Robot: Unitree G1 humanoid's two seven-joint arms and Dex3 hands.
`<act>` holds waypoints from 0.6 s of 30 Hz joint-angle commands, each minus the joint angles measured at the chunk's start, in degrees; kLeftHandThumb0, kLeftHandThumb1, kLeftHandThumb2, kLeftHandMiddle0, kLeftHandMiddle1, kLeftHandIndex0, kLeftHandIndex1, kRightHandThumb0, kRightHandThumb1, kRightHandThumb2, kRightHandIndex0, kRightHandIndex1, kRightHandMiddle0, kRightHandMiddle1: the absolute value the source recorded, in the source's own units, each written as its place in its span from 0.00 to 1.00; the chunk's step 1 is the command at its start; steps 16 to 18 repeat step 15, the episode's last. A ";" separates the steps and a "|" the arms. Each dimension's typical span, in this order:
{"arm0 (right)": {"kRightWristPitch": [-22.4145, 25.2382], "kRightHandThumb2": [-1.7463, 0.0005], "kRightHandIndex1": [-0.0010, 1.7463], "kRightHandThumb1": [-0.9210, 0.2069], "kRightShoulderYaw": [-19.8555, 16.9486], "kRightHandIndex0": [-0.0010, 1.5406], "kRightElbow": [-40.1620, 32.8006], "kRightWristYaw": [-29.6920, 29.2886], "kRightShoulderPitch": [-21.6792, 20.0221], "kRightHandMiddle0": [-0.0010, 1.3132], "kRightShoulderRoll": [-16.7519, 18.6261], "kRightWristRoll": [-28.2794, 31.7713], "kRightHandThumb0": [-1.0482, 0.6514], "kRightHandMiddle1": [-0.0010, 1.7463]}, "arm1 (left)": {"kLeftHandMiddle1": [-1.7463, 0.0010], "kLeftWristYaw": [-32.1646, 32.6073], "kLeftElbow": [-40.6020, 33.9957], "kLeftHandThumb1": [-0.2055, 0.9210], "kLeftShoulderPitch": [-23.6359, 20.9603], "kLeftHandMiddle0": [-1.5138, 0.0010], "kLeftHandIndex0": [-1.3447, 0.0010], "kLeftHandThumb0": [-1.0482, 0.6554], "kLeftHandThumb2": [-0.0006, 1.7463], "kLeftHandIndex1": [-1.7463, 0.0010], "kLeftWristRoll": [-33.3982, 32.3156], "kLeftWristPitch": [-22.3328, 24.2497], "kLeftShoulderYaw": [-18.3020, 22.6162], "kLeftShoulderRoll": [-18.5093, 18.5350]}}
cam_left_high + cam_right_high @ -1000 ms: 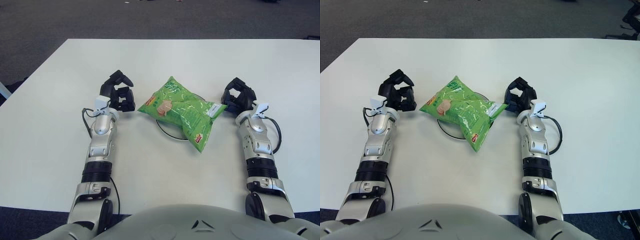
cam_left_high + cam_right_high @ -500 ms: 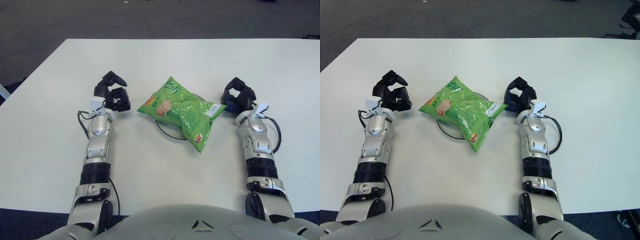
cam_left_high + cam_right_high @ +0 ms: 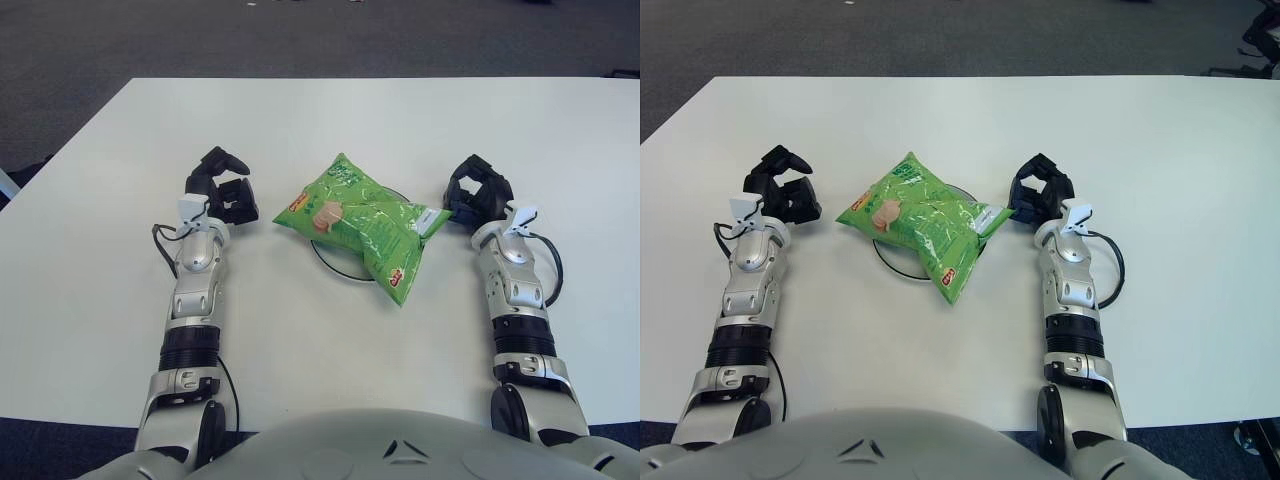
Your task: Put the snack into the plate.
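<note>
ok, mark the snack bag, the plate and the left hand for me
snack bag (image 3: 362, 222), left eye view, middle of the green pack
plate (image 3: 330, 262), left eye view, dark rim showing below the bag
left hand (image 3: 224, 190), left eye view, between the black fingers

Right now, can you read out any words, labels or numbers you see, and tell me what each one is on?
Nothing can be read out.
Green snack bag on the plate: a red patch near its lower end, a reddish one at its left edge and a white label near its right corner, all too small to read.
Table, left hand, right hand: no text seen.
</note>
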 commanded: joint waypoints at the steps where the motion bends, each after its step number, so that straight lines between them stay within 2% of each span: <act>1: 0.49 0.20 1.00 0.59 -0.65 0.86 2.76 -0.68 4.08 0.51 0.45 0.10 0.32 1.00 | 0.00 0.56 2.41 0.40 6.50 0.10 0.50 0.32 0.80 0.00 -0.31 1.88 0.59 -0.87; 7: 0.63 0.20 1.00 0.59 -0.64 0.87 2.35 -1.39 4.23 0.51 0.65 0.09 0.32 1.00 | 0.00 -0.26 2.38 0.43 6.06 0.11 0.52 0.32 0.78 0.00 -1.45 4.48 1.16 -0.54; 18: 1.25 0.21 1.00 0.59 -0.47 0.87 1.60 -1.75 4.50 0.50 0.75 0.18 0.32 1.00 | 0.00 -1.32 2.56 0.46 6.01 0.12 0.54 0.33 0.76 0.00 -2.25 5.56 0.86 0.04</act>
